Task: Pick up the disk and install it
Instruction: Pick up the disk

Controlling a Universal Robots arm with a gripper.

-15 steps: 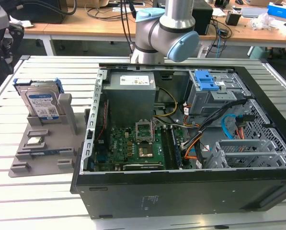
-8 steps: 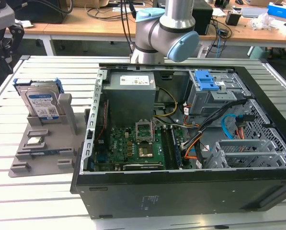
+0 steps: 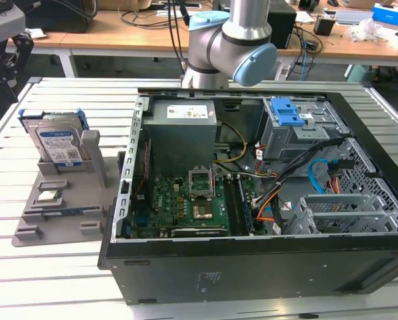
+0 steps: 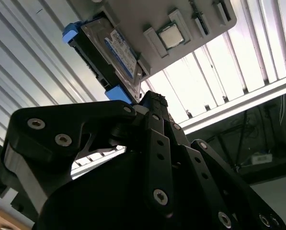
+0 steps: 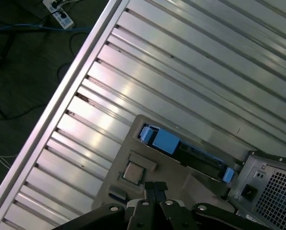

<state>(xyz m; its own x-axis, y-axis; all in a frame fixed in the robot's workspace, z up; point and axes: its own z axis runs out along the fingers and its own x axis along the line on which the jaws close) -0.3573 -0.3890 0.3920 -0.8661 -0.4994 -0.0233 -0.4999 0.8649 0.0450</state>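
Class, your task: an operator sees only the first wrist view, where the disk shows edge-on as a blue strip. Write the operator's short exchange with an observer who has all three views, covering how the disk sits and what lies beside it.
Operator: I only see a blue edge. How does the disk sit?
Observer: In the exterior view the disk stands upright in the grey holder, with its label facing the camera.
Operator: I see a corner of metal. What is it?
Observer: The computer case, lying open at the exterior view's right of the holder, with its motherboard showing.
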